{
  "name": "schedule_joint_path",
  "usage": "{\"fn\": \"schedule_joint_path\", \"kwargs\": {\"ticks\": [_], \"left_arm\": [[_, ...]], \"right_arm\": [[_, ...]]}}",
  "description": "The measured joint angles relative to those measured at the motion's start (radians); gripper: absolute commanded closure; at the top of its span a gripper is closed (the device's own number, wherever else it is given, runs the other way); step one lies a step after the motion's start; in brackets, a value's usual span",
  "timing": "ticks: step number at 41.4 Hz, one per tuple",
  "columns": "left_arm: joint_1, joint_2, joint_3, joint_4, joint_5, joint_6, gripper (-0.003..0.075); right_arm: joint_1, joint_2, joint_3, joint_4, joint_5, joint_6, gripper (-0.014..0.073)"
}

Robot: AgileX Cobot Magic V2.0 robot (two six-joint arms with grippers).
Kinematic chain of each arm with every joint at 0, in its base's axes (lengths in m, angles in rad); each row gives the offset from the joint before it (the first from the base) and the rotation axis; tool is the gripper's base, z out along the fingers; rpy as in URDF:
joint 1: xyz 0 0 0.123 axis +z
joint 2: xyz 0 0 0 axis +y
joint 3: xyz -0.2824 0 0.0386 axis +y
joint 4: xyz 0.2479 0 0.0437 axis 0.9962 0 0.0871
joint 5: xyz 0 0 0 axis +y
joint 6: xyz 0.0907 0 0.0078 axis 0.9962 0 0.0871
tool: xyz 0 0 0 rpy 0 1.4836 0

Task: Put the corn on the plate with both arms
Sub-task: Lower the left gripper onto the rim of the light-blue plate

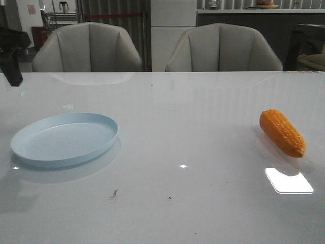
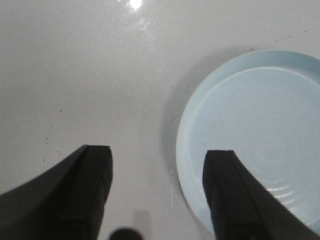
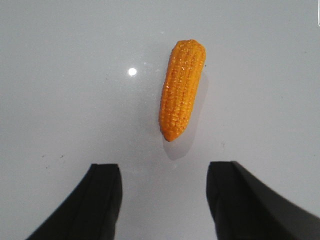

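Right gripper [image 3: 162, 200] is hanging spread above the table [image 1: 203, 132], its two black fingers [image 3: 102, 200] wide apart and pinching nothing. Left gripper [image 2: 157, 195] is likewise gaping and empty, hovering over the near edge of the plate [image 2: 240, 100], one finger above the plate's rim and the other above bare tabletop.

Judging from the layout, the step in hand is the reach for the plate. To grasp the corn well, the right gripper should be straddling the cob across its thick middle, fingers closing on the long sides rather than on the tapered tip, since the bumpy, rounded surface is likely to roll or squirt out if nipped near an end.

In the right wrist view the corn is lying ahead of the fingertips, apart from them and roughly centred on the gap, its tapered tip pointing toward the gripper. In the front view it is resting on the table's right side, well apart from the plate on the left.
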Motion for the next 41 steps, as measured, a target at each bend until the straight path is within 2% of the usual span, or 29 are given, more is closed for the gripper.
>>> {"fn": "schedule_joint_path", "kwargs": {"ticks": [6,17,37,41], "left_arm": [[0.000,0.116,-0.076,-0.015,0.026,0.000,0.0264],[0.000,0.236,-0.090,-0.058,0.045,0.000,0.0264],[0.000,0.304,-0.100,-0.086,0.059,0.000,0.0266],[0.000,0.309,-0.106,-0.086,0.066,0.000,0.0303]], "right_arm": [[0.000,0.000,0.000,0.000,0.000,0.000,0.0106],[0.000,0.000,0.000,0.000,0.000,0.000,0.0106],[0.000,0.000,0.000,0.000,0.000,0.000,0.0106],[0.000,0.000,0.000,0.000,0.000,0.000,0.0106]]}}
